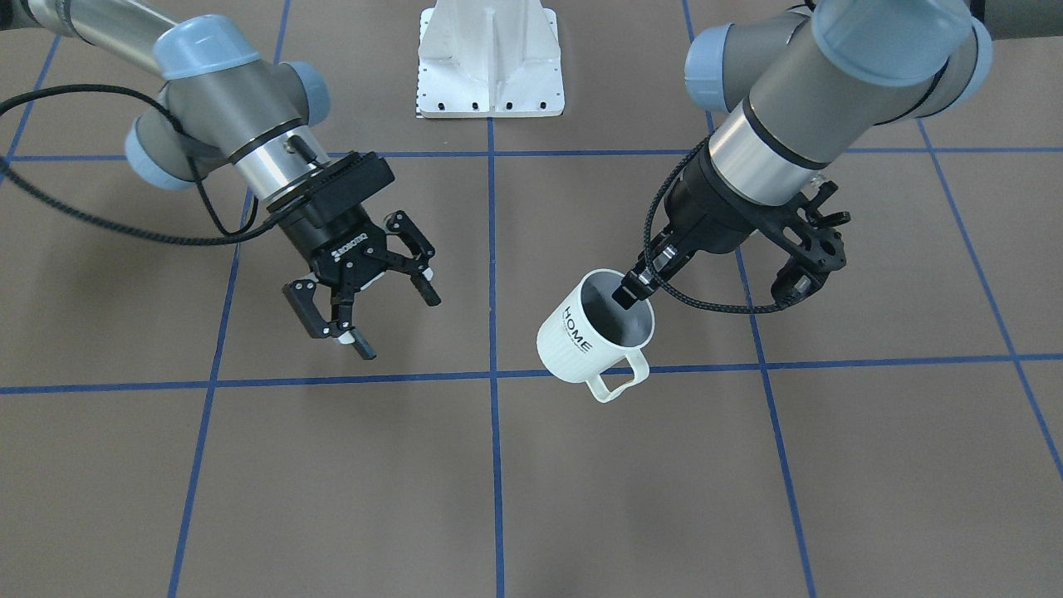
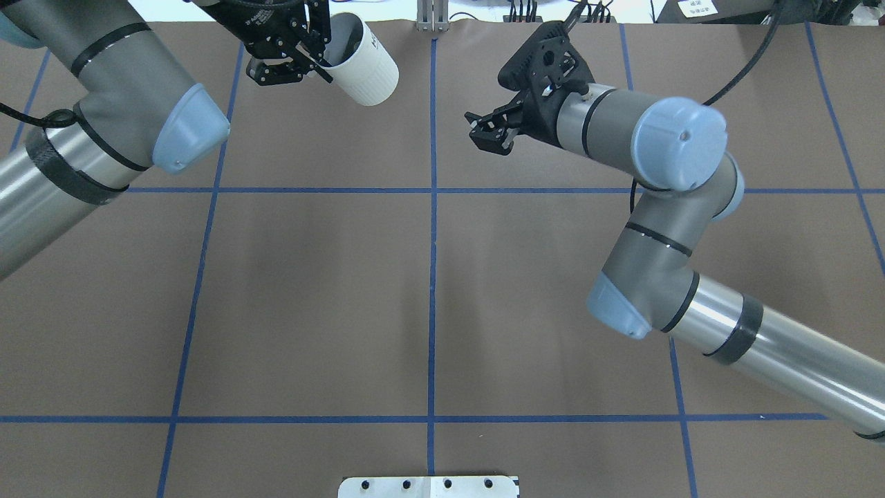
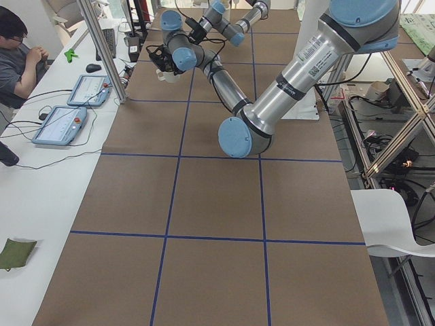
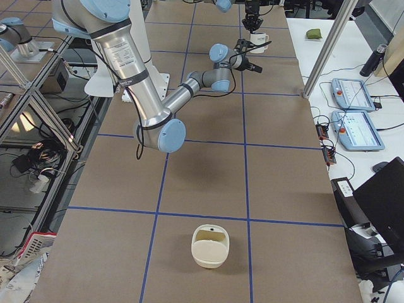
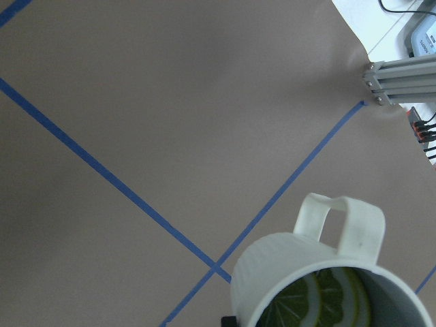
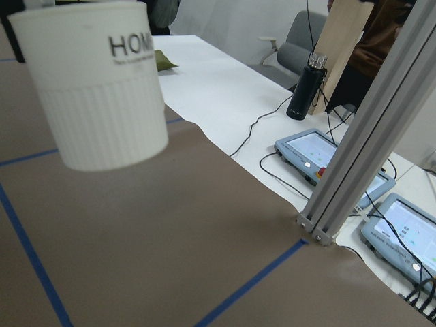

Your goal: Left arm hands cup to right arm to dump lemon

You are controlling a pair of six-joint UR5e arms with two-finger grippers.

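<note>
The white cup [image 1: 581,340] with black "HOME" lettering hangs tilted above the table, handle toward the operators' side. My left gripper [image 1: 636,287] is shut on its rim, with one finger inside the mouth. It also shows in the overhead view [image 2: 319,62], holding the cup [image 2: 366,66] at the top edge, left of centre. The left wrist view shows the cup [image 5: 286,272] with the yellow-green lemon [image 5: 320,300] lying inside. My right gripper [image 1: 399,324] is open and empty, apart from the cup, facing it across the centre line; it shows in the overhead view [image 2: 482,135]. The right wrist view shows the cup [image 6: 95,95] close ahead.
The white robot base plate [image 1: 490,66] sits at the table's robot side. A cream round container [image 4: 210,246] stands on the table far toward the robot's right end. An aluminium post [image 6: 368,136] and tablets [image 6: 320,153] stand past the far edge.
</note>
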